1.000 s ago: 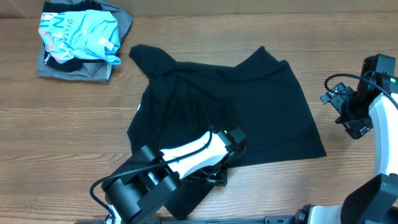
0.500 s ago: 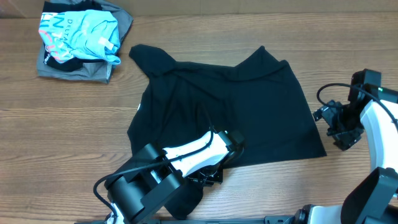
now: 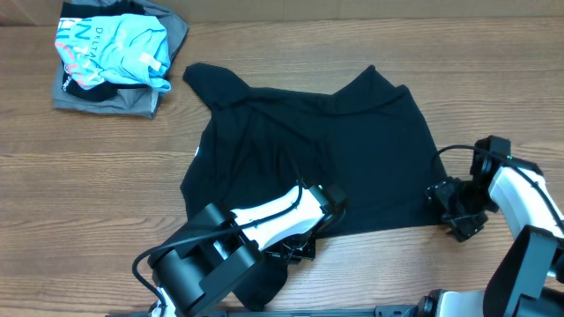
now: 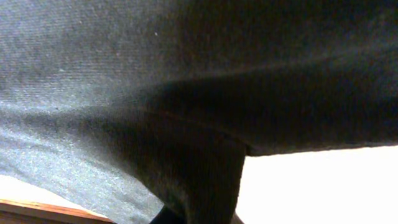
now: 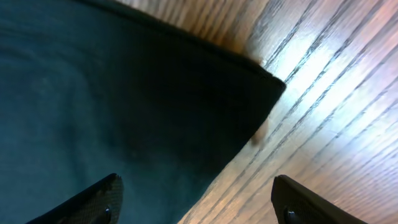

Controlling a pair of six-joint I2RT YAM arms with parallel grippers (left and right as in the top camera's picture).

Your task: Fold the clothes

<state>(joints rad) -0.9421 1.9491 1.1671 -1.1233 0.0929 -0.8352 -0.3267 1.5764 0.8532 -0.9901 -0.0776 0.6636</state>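
Note:
The clothes (image 3: 326, 150), a black T-shirt, lie spread and rumpled on the wooden table, with a small white tag (image 3: 196, 152) at the left edge. My left gripper (image 3: 300, 248) is shut on the shirt's front hem. In the left wrist view, black fabric (image 4: 186, 93) fills the frame and bunches down into the jaws. My right gripper (image 3: 445, 211) stands open at the shirt's lower right corner. In the right wrist view, its fingers (image 5: 93, 202) straddle the shirt's edge (image 5: 124, 106), one over cloth and one over bare wood.
A light blue printed shirt (image 3: 115, 44) lies on a grey folded garment (image 3: 106, 99) at the back left corner. Bare wooden table (image 3: 88, 194) runs left of the shirt and along the front.
My left gripper has shut on the hem. The right arm has swung left and towards the front, from off the table's right side to the shirt's lower right corner.

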